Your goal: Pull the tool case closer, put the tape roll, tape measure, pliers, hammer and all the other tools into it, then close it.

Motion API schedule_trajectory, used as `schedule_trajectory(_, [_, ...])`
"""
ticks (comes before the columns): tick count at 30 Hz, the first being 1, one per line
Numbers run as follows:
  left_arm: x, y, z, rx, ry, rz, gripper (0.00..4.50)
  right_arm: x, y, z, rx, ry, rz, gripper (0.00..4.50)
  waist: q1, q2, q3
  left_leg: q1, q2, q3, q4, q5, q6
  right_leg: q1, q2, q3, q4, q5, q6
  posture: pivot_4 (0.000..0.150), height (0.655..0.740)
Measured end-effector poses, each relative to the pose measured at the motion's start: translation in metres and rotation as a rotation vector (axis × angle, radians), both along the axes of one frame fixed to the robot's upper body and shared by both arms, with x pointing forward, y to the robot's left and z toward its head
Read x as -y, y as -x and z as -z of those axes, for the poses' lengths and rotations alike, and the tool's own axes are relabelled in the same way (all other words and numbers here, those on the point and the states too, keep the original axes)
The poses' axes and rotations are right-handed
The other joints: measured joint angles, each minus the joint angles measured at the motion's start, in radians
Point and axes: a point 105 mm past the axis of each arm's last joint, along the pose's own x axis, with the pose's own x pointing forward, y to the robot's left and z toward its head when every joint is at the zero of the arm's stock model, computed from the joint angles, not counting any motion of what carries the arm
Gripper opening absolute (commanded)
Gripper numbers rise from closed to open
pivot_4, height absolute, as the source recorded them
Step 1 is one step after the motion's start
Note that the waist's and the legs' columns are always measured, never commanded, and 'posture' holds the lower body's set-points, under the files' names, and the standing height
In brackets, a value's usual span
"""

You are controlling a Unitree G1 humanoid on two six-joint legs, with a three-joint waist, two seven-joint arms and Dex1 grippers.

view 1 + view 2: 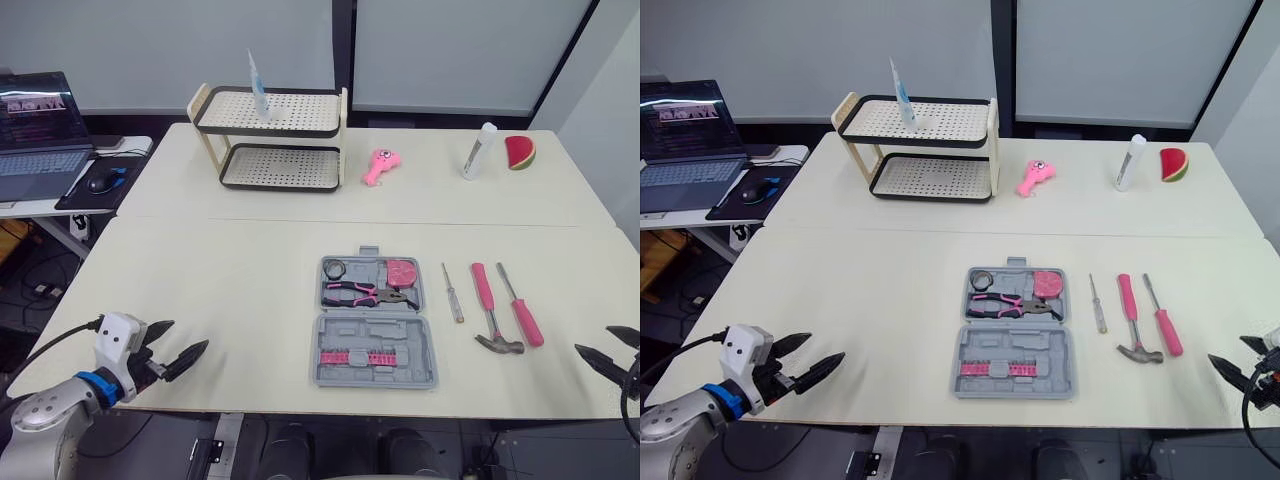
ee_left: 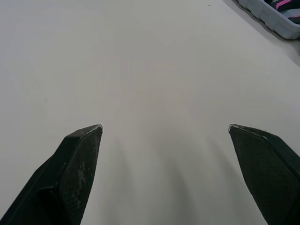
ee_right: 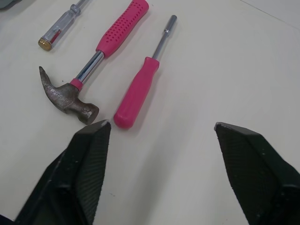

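The laptop (image 1: 35, 135) and the right gripper (image 1: 593, 340) are cut off at the sides, and the bits (image 1: 365, 357) in the case (image 1: 374, 381) are too small to tell apart.

Light is bright, even and diffuse, coming from overhead; the table (image 1: 220, 290) reads pale and uniform from its near edge to its far edge. Shadows are soft and short: a thin dark rim under the tool case (image 1: 330, 372) and the hammer (image 3: 65, 96), and faint fanned streaks on the surface ahead of the left gripper (image 2: 165, 127).
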Motion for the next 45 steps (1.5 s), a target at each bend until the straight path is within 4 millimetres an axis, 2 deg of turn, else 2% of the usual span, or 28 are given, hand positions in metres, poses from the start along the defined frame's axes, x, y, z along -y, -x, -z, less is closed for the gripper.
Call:
schedule_trajectory(5, [0.013, -0.004, -0.013, 0.042, -0.02, 0.082, 4.5, -0.013, -0.014, -0.012, 0.002, 0.006, -0.094, 4.48, 0.0, 0.0, 0.0, 0.0, 0.0, 0.0, 0.0, 0.0, 0.0, 0.0, 0.0, 0.0, 0.0, 0.0, 0.0, 0.15, 0.729])
schedule_trajectory(12, [0.063, -0.007, -0.034, 0.088, -0.058, 0.361, 4.5, -0.047, -0.034, -0.031, -0.018, 0.058, -0.257, 4.48, 0.0, 0.0, 0.0, -0.001, 0.0, 0.0, 0.0, 0.0, 0.0, 0.0, 0.001, -0.001, 0.0, 0.0, 0.0, 0.15, 0.729])
schedule_trajectory(16, [0.094, -0.013, -0.058, 0.155, -0.082, 0.527, 4.5, -0.081, -0.049, -0.027, -0.044, 0.051, -0.319, 4.48, -0.001, 0.0, 0.0, -0.001, 0.0, 0.0, 0.001, 0.0, 0.0, 0.0, 0.001, 0.0, 0.0, 0.0, 0.0, 0.15, 0.729])
schedule_trajectory(22, [0.133, -0.016, -0.081, 0.17, -0.053, 0.686, 4.5, -0.122, -0.078, -0.015, -0.059, 0.037, -0.253, 4.48, -0.003, 0.0, 0.0, -0.004, -0.001, -0.001, 0.001, 0.0, 0.0, -0.002, 0.002, -0.001, 0.0, 0.0, 0.0, 0.15, 0.729])
schedule_trajectory(27, [0.149, -0.016, -0.088, 0.145, -0.034, 0.747, 4.5, -0.141, -0.1, -0.003, -0.079, -0.009, -0.16, 4.48, -0.005, 0.0, 0.0, -0.005, -0.001, -0.001, 0.001, 0.0, 0.0, -0.004, 0.002, -0.001, 0.0, 0.0, 0.0, 0.15, 0.729])
schedule_trajectory(31, [0.155, -0.015, -0.094, 0.158, -0.031, 0.776, 4.5, -0.154, -0.114, 0.016, -0.114, -0.053, -0.092, 4.48, -0.005, 0.0, 0.0, -0.005, -0.001, -0.001, 0.001, 0.0, 0.0, -0.004, 0.003, -0.001, 0.0, 0.0, 0.0, 0.15, 0.729])
schedule_trajectory(36, [0.16, -0.013, -0.089, 0.141, -0.026, 0.795, 4.5, -0.153, -0.123, 0.042, -0.16, -0.05, -0.006, 4.48, -0.005, 0.0, 0.0, -0.006, -0.002, 0.0, 0.001, 0.0, 0.0, -0.005, 0.002, -0.001, 0.0, 0.0, 0.0, 0.15, 0.729])
schedule_trajectory(45, [0.161, -0.013, -0.088, 0.148, -0.038, 0.798, 4.5, -0.152, -0.135, 0.05, -0.16, -0.071, 0.042, 4.48, -0.008, 0.0, 0.0, -0.006, -0.001, 0.002, 0.001, 0.0, 0.0, -0.008, 0.003, -0.001, 0.004, 0.0, 0.0, 0.15, 0.729])
